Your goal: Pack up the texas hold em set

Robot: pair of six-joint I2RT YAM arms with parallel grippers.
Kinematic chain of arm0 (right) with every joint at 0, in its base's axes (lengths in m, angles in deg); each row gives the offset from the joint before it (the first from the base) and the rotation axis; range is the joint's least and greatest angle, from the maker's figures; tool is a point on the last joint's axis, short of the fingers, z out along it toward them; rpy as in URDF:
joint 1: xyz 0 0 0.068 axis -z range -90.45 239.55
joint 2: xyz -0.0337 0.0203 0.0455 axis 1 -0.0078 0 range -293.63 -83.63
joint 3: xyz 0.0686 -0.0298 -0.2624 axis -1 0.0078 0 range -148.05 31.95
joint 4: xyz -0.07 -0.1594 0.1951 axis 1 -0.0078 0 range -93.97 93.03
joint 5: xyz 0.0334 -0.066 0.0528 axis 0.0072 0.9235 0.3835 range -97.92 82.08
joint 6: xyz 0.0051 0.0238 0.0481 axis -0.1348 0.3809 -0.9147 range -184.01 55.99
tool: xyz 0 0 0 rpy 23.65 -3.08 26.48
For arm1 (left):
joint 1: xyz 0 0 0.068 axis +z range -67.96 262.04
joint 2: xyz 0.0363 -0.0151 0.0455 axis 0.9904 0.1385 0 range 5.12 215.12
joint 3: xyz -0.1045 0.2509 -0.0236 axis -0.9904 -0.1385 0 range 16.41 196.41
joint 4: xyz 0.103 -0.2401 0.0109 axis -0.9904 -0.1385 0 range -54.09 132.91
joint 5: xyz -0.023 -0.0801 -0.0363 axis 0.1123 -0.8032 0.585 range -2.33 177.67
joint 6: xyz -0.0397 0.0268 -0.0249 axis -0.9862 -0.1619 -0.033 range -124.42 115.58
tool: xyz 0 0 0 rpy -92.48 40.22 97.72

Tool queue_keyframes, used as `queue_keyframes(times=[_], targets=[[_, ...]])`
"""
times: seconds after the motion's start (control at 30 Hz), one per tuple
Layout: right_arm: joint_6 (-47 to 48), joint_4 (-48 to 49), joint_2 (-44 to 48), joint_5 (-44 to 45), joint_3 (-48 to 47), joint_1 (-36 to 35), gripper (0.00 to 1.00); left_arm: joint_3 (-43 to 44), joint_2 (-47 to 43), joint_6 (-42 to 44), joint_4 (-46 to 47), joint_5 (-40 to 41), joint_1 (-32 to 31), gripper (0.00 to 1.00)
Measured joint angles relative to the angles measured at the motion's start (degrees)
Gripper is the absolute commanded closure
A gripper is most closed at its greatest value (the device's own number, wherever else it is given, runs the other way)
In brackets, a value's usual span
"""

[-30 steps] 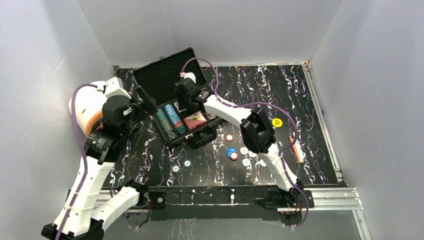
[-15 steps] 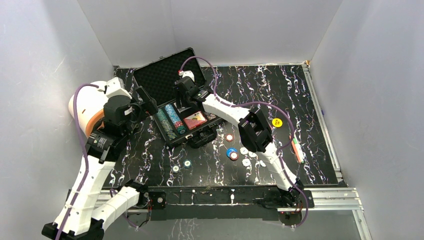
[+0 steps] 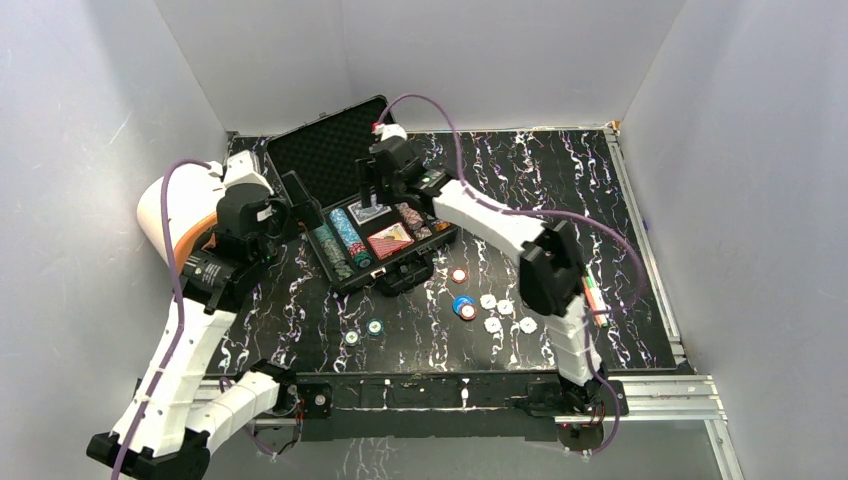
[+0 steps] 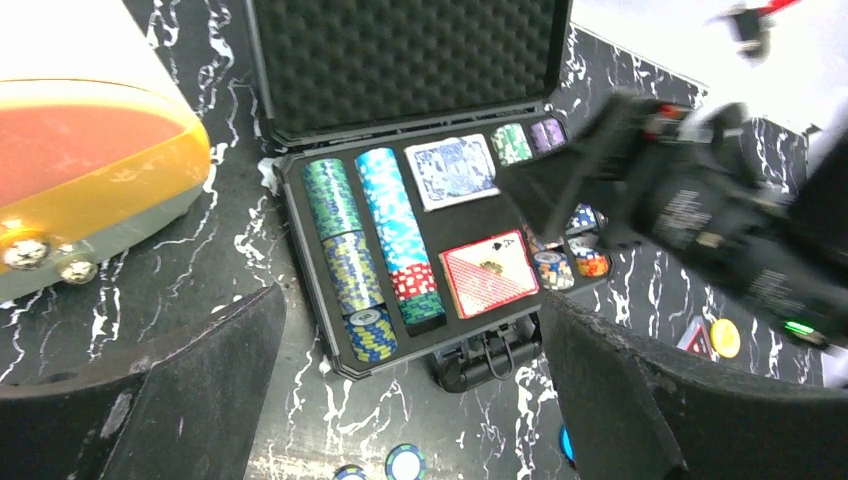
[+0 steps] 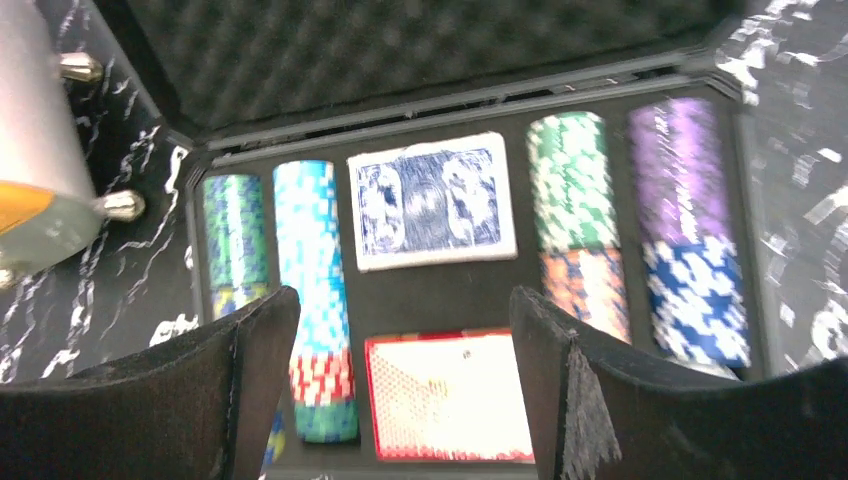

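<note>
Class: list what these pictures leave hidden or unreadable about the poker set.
- Top view: yellow button hidden behind right arm.
- Left wrist view: right arm covers most right-hand chip rows in the case.
- Right wrist view: red card deck blurred, print unreadable.
- Top view: loose chips too small to read.

Chip rows (image 5: 690, 250) blurred, deck (image 5: 432, 200) print seemingly illegible, cylinder (image 5: 35, 130) cropped

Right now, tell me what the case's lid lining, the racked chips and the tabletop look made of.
Lid lining: soft black foam, matte; its egg-crate dimples show it.
Chips: likely hard plastic or clay composite, slight sheen; printed edge stripes.
Tabletop: black with white veins, marble-look; probably a printed sheet or laminate, not certain.
</note>
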Motion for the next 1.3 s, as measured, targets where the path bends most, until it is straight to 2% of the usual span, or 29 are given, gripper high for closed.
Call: queue_keyframes(times=[0.27, 0.43, 0.63, 0.77, 0.87, 1.03, 1.2, 1.3], targets=[[-1.36, 1.14, 28.87, 5.07, 26.8, 3.56, 0.16, -2.34, -0.13, 1.14, 1.46, -6.49, -0.02, 0.02], [-2.58, -2.51, 37.07, 7.54, 40.17, 5.92, 0.16, -5.53, -0.55, 1.27, 3.39, -8.94, -0.02, 0.02], [-3.04, -8.41, 37.35, -0.76, 50.25, 5.46, 0.14, -6.54, 0.2, 0.72, 4.9, -10.32, -0.02, 0.02], [-1.99, -10.97, 36.59, -5.7, 53.31, 4.61, 0.11, -6.54, 0.87, 0.72, 5.27, -11.13, -0.02, 0.02], [-1.05, -10.91, 34.86, -5.99, 53.35, 2.75, 0.12, -6.54, 1.01, 0.72, 5.53, -11.32, -0.02, 0.02], [0.24, -10.62, 29.68, -5.97, 53.64, 0.17, 0.23, -6.54, 1.01, 0.46, 6.12, -11.32, 0.0, 0.02], [0.63, -10.34, 28.17, -4.81, 55.6, 0.33, 0.2, -6.54, 0.92, 0.22, 6.38, -11.02, -0.02, 0.02], [0.98, -9.94, 28.17, -4.15, 55.8, 0.33, 0.23, -6.54, 0.87, 0.22, 6.45, -10.75, -0.02, 0.02]])
